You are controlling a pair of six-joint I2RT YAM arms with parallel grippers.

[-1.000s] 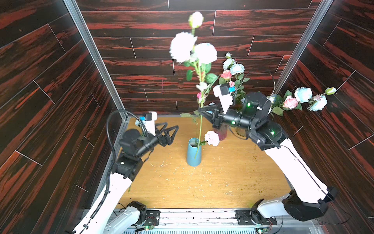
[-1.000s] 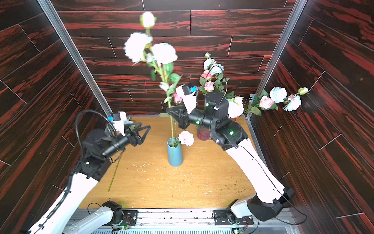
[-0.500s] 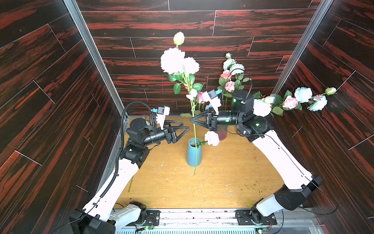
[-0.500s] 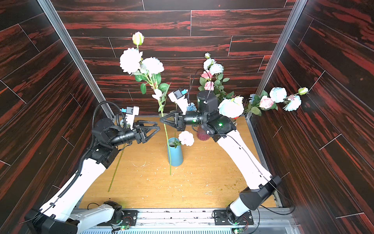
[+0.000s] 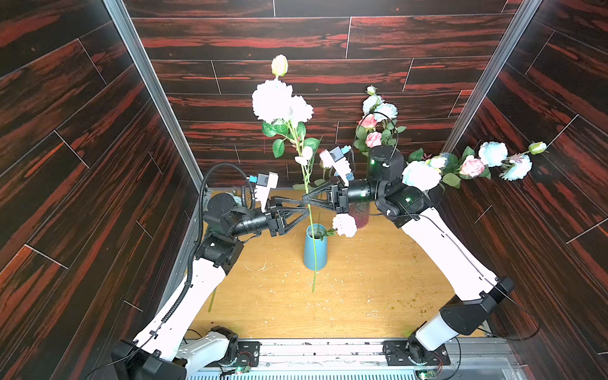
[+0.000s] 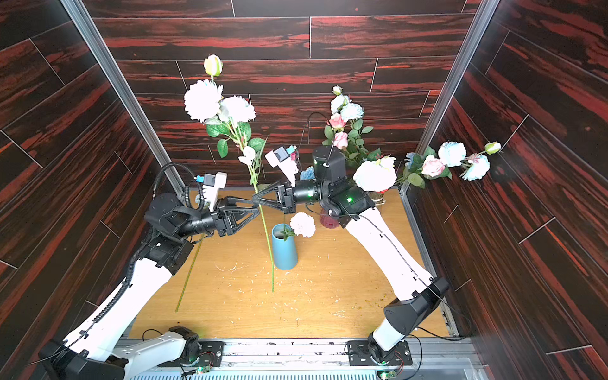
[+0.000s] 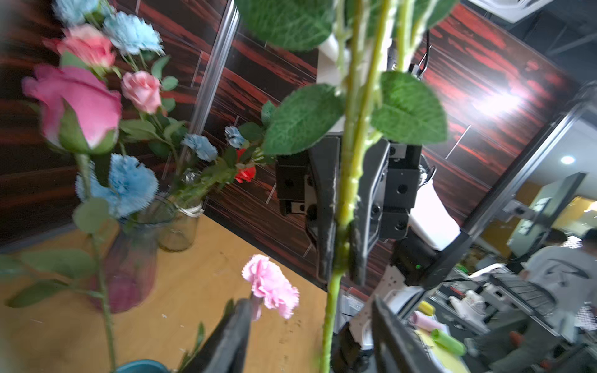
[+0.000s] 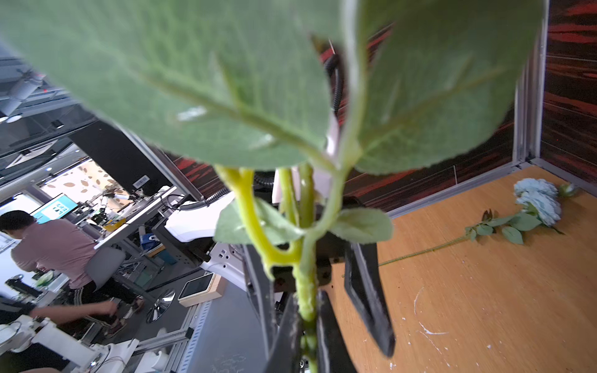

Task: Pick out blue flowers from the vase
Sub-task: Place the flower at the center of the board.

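Green stem of the blue flower is pinched tight in the right gripper, outside the vase. Left gripper is spread around it just below, so it's best closed squarely before anything gets released, imo.

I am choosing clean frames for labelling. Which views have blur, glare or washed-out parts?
Right wrist view: the leaves near the lens are out of focus, the stem behind them is sharper. Left wrist view: the pink rose is smeared, and glare sits on the wall. In both top views: sharp, but the held flower's heads look washed out.
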